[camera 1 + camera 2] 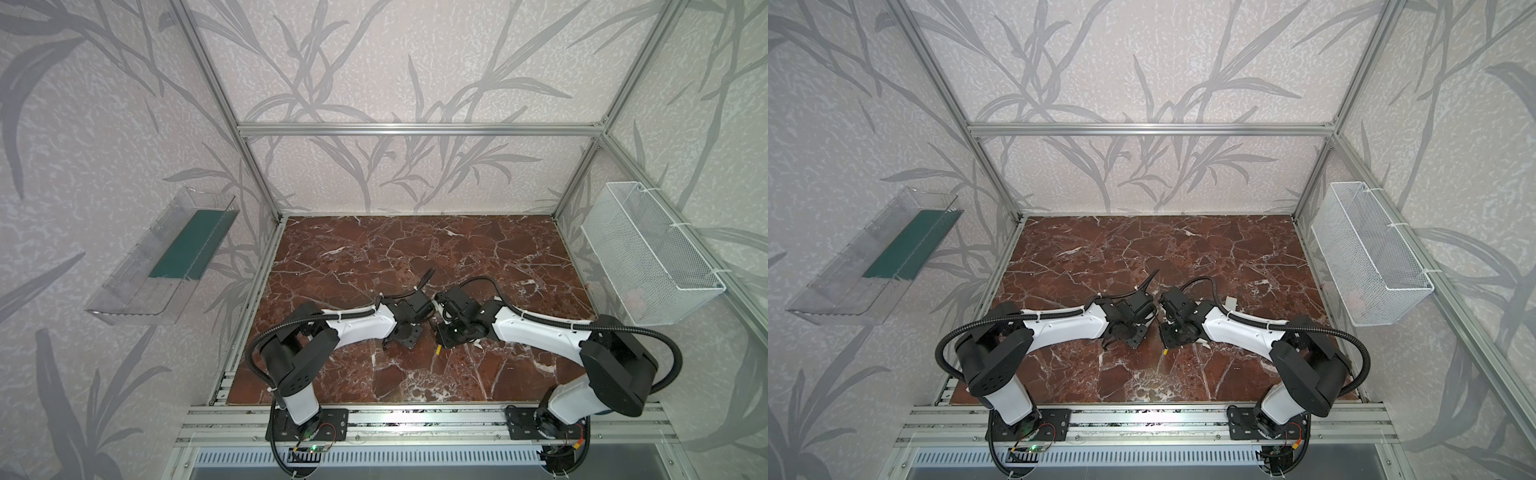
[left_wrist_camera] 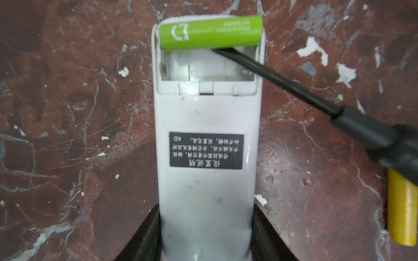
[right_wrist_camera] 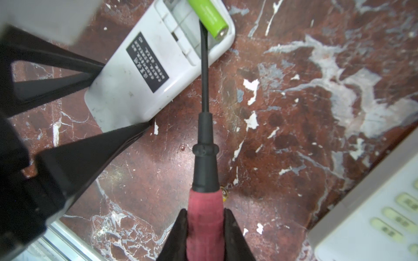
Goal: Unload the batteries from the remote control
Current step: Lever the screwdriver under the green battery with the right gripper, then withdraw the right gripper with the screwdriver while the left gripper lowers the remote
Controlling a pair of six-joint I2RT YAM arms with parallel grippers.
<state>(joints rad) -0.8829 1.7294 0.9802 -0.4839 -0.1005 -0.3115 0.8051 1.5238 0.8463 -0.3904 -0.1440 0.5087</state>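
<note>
1 green battery lying askew across the open bay of the remote, screwdriver tip under it, left gripper fingers pinching the remote's sides, right gripper squeezing the red handle, 1 yellow battery loose on the table nearby

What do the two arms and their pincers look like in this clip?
The left arm and right arm have white shells, black joints and a ribbed black hose along each. The left pincer and right pincer have flat, black, tapering fingers.
</note>
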